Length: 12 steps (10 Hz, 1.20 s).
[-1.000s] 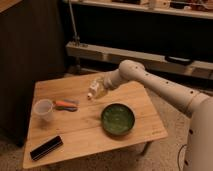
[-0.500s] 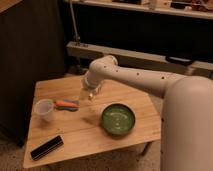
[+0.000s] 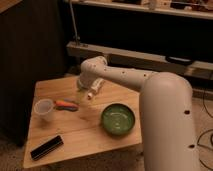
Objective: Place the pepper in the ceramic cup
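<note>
Currently the white arm's pincer [image 3: 91, 92] hovers spread and empty above the wooden table [image 3: 80, 134], near the small orange-red pepper [image 3: 63, 104]. The pepper lies on the table just beside the pale tapered ceramic cup [image 3: 43, 109]. A round dark green bowl [image 3: 118, 120] sits farther right.

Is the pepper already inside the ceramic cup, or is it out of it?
Out. The pepper lies on the table beside the ceramic cup; the gripper hovers open above the table nearby, holding nothing.

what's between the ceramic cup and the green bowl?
Camera view: the pepper and a blue-grey piece beside it, by the ceramic cup. End effector hangs over the table behind them.
</note>
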Motion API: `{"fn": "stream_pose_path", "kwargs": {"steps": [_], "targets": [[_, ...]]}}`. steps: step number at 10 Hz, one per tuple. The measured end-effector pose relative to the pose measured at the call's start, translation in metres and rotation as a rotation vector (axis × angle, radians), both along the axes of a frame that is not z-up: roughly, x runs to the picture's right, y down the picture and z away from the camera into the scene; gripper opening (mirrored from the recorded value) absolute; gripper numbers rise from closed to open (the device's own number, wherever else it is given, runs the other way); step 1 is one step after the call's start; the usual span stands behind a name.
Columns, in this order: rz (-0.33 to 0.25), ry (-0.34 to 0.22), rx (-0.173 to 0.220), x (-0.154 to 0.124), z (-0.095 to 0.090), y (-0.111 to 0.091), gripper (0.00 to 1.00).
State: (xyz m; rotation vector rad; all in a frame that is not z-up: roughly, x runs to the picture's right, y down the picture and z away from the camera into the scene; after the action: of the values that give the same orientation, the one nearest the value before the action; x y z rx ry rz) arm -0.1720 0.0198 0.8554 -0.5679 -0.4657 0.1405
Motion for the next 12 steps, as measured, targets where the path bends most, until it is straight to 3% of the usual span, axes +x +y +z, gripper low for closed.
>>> {"fn": "stream_pose_path", "kwargs": {"steps": [5, 12], "targets": [[0.014, -0.034, -0.066, -0.014, 0.017, 0.017, 0.67], [0.032, -0.054, -0.097, -0.031, 0.022, 0.035, 0.67]]}}
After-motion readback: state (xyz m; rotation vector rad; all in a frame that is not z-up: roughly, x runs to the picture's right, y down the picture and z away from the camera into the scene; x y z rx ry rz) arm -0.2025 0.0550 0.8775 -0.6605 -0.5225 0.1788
